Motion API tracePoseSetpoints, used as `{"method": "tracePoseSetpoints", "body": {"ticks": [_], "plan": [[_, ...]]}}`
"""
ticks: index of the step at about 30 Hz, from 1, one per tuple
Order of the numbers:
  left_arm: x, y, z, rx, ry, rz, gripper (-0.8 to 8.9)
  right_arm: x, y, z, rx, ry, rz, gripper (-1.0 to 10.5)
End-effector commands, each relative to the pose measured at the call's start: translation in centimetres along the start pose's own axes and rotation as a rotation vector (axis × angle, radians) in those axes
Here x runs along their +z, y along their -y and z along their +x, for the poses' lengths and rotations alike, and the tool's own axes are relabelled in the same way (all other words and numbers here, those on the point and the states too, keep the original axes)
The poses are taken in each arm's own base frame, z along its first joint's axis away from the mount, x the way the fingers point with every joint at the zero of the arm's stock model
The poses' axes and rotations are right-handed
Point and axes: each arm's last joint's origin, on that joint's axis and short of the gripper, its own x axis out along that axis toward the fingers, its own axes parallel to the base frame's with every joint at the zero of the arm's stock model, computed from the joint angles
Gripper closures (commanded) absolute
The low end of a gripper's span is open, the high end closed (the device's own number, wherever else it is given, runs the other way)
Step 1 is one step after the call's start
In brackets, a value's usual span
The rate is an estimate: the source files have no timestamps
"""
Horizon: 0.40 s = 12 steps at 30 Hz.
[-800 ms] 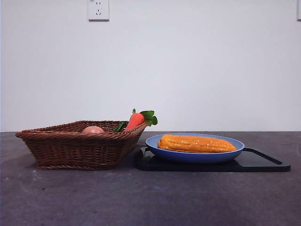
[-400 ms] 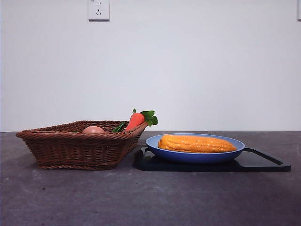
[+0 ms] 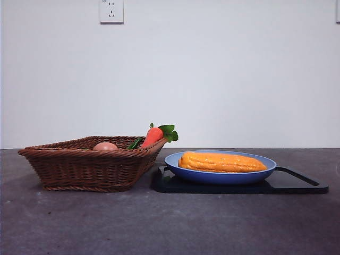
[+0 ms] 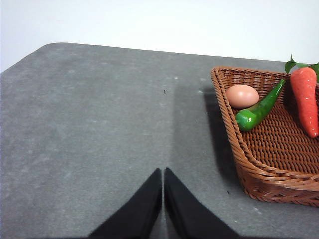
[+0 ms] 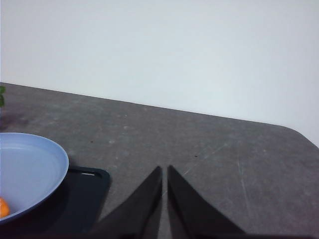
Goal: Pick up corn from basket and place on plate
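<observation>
The long yellow-orange corn (image 3: 222, 162) lies on its side in the round blue plate (image 3: 220, 176), right of the brown wicker basket (image 3: 90, 164). Only the corn's tip (image 5: 3, 207) shows in the right wrist view, at the edge of the plate (image 5: 30, 169). My left gripper (image 4: 163, 172) is shut and empty over bare table, apart from the basket (image 4: 269, 174). My right gripper (image 5: 164, 169) is shut and empty over bare table, off to one side of the plate. Neither arm shows in the front view.
In the basket lie a red-orange carrot (image 4: 305, 99) with green leaves, a green pepper (image 4: 259, 108) and a peach-coloured egg (image 4: 242, 95). The plate rests on a flat black tray (image 3: 297, 183). A wall socket (image 3: 111, 10) sits on the white wall.
</observation>
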Motion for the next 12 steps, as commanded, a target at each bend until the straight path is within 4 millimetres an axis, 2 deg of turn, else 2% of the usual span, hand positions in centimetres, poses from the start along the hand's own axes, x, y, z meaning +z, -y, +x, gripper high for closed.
{"method": "tracePoseSetpoints", "body": {"ticks": [1,12], "plan": [[-0.9,-0.1,0.3,0.003,-0.030,-0.006,8.06,-0.6,0.0,-0.1,-0.009,0.001,0.033,9.4],[-0.9,-0.1,0.3,0.002,-0.030,-0.006,8.06,-2.9,-0.3,-0.3,0.007,-0.211,0.071,9.4]]}}
